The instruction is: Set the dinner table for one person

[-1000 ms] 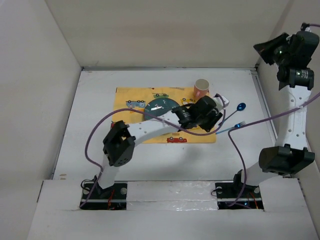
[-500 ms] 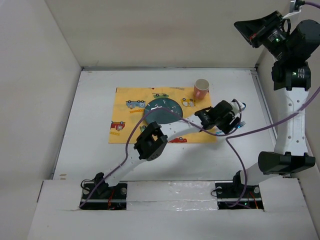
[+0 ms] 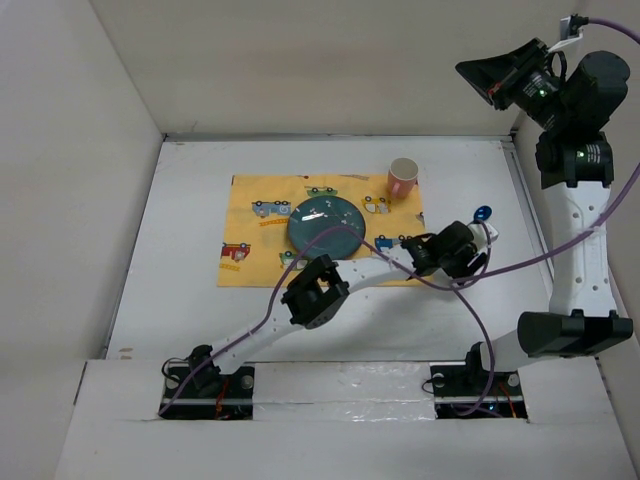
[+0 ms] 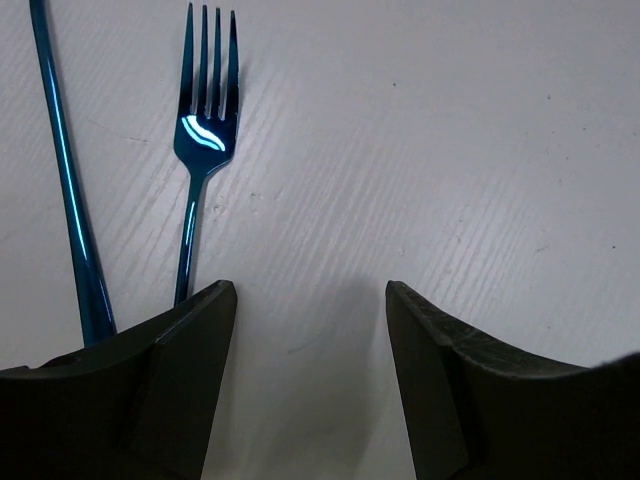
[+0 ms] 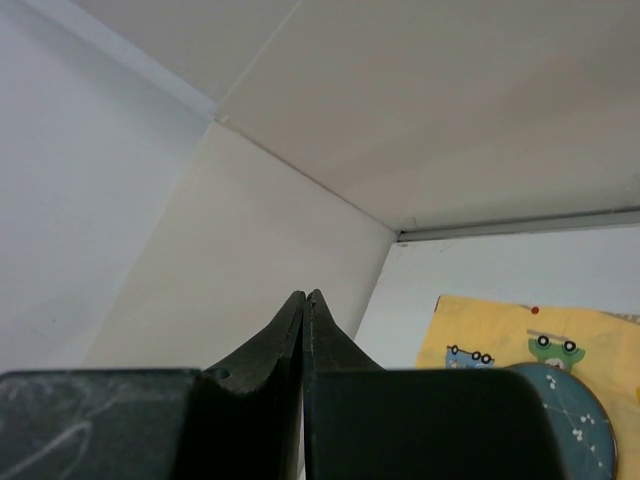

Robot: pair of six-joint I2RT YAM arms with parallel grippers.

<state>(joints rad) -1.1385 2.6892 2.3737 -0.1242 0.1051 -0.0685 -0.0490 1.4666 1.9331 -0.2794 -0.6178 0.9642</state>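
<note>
Dinner table [image 3: 190, 200] holds a blue fork [image 4: 205, 130] beside one wide-spread finger of the left gripper [image 4: 310, 290], tines pointing away. The right gripper [image 5: 303, 295] is far off, up high, fingers pressed together.

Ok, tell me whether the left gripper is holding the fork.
No, the left gripper stands open over bare table, the fork lying flat outside its jaws.

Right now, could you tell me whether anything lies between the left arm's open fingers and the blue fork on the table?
Nothing visible does. The fork lies flat on the bare dinner table just ahead of the left fingers, its handle end hidden behind one of them. A second blue handle lies beside it.
</note>
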